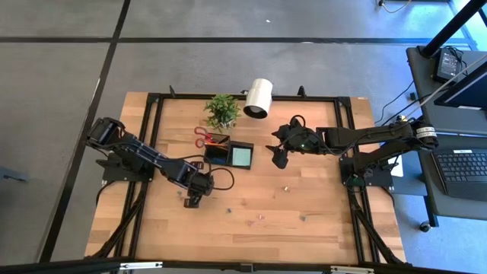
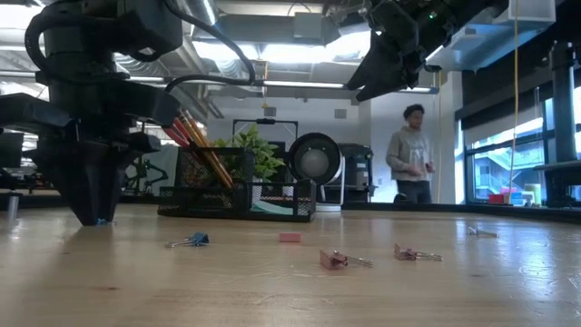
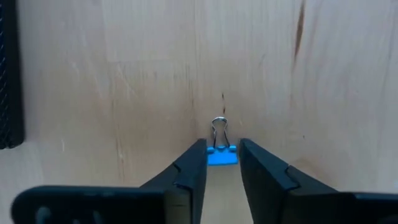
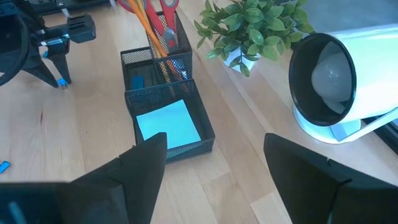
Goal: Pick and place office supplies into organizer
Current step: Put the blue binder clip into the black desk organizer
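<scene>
My left gripper (image 3: pixel 222 163) points straight down at the table (image 1: pixel 304 228), closing on a small blue binder clip (image 3: pixel 222 155) that lies on the wood near the table's left middle (image 1: pixel 192 202). The black mesh organizer (image 1: pixel 228 152) stands farther back. Red-handled scissors (image 4: pixel 168 12) and pencils (image 2: pixel 204 150) stick up from its tall compartment, and a teal note pad (image 4: pixel 168 124) lies in its low tray. My right gripper (image 4: pixel 216 142) hangs open in the air to the organizer's right (image 1: pixel 275 152), touching nothing. My left gripper has the blue clip's body (image 3: pixel 214 157) between its two fingers, one on each side. The fingers come from above, pointing down. The clip lies flat on the table, its wire handle (image 3: pixel 219 127) reaching out beyond the fingertips.
Loose clips lie on the near half of the table: a blue one (image 2: pixel 189 241) and pink ones (image 2: pixel 333 261) (image 2: pixel 406 252). A potted plant (image 1: pixel 222 110) and a white lamp (image 1: pixel 259 97) stand behind the organizer. A person (image 2: pixel 413 154) stands beyond the table.
</scene>
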